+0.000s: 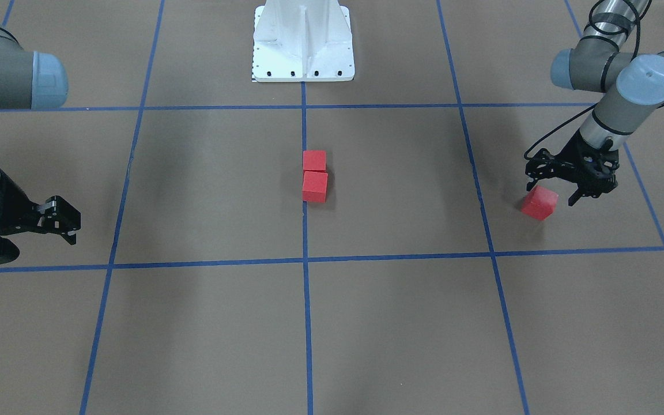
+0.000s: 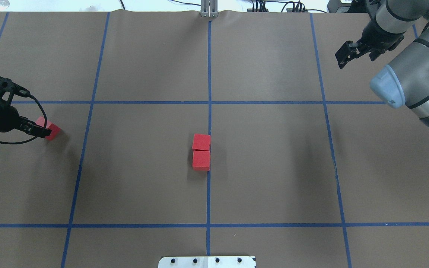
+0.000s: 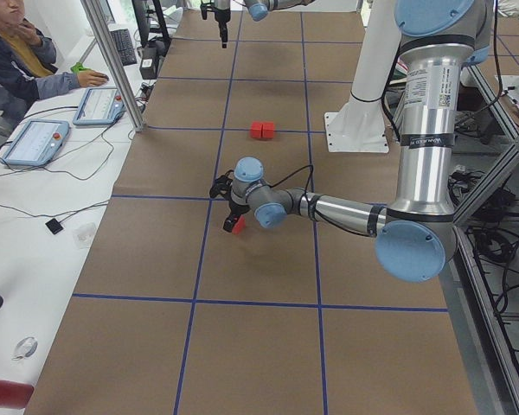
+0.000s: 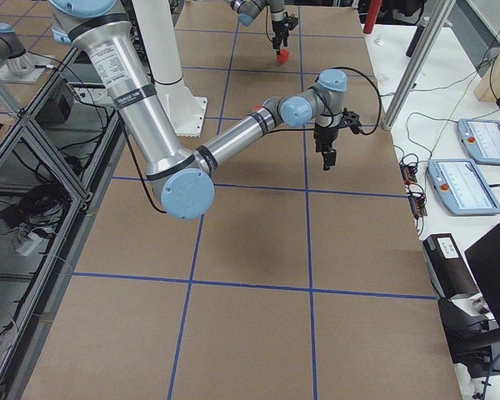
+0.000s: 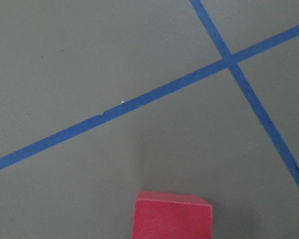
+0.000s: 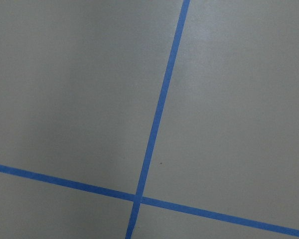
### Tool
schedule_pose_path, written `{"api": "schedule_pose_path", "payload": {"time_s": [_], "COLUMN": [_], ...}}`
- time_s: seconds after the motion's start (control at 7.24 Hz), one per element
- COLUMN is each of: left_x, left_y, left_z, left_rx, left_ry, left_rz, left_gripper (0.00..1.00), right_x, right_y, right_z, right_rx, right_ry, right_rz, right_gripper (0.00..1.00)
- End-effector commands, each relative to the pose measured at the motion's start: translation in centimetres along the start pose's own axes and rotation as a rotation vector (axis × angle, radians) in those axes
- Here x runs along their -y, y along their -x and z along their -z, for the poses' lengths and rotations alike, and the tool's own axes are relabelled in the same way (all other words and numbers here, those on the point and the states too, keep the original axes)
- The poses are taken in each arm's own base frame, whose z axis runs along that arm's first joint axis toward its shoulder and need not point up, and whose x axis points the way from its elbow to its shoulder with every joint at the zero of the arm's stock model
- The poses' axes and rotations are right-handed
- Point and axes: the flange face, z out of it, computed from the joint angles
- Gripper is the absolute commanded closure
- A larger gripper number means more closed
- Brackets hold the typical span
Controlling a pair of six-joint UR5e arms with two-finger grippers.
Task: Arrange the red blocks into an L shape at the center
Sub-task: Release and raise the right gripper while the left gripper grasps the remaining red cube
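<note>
Two red blocks (image 1: pixel 314 160) (image 1: pixel 314 187) sit touching, one behind the other, on the middle blue line at the center (image 1: pixel 304 230) of the brown surface; they also show in the overhead view (image 2: pixel 201 142) (image 2: pixel 201 160). The third red block (image 1: pixel 539 203) lies far out on my left side, turned against the grid. My left gripper (image 1: pixel 552 194) is open close above it but not centred over it, with the jaws wider than the block. The block fills the bottom of the left wrist view (image 5: pixel 172 216). My right gripper (image 1: pixel 65 222) is open and empty, far out on my right.
The white metal base (image 1: pixel 303 46) stands at the robot's edge on the middle line. An operator (image 3: pixel 17 52) sits at a side bench with tablets (image 3: pixel 35 141) along the table's far side, toward the right arm. The right wrist view shows only brown surface and tape lines.
</note>
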Motion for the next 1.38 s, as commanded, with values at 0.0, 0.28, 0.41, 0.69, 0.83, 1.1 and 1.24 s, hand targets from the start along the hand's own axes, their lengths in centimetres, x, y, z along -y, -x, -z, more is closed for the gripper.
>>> {"api": "schedule_pose_path", "payload": {"time_s": [0.0,0.28,0.41,0.69,0.83,1.1,1.24], "left_x": [0.3,0.3,0.4,1.6,3.2,10.4,11.1], "left_y": [-0.2,-0.3,-0.3,-2.2,-3.8,-9.4,-10.3], "left_z": [-0.2,-0.2,-0.2,0.9,2.4,5.3,6.2], "left_rx": [-0.002,-0.007,-0.007,-0.085,-0.1,-0.161,-0.175], "left_ry": [0.001,0.007,0.007,0.002,-0.04,-0.167,-0.193], "left_rz": [-0.005,-0.004,-0.004,-0.028,-0.057,-0.214,-0.222], "left_gripper": [0.19,0.8,0.99,1.0,1.0,1.0,1.0], "right_x": [-0.1,-0.1,-0.1,-0.1,-0.2,-0.2,-0.2], "right_y": [0.1,0.1,0.2,0.2,0.1,0.1,0.0], "right_z": [-0.3,-0.4,-0.4,-0.4,-0.5,-0.6,-0.5], "right_rx": [-0.003,-0.004,-0.006,-0.006,-0.007,-0.007,-0.007], "right_ry": [0.004,0.005,0.004,0.004,0.006,0.007,0.006], "right_rz": [-0.001,0.0,0.001,0.001,-0.001,-0.001,-0.004], "right_gripper": [0.01,0.01,0.01,0.01,0.01,0.01,0.01]}}
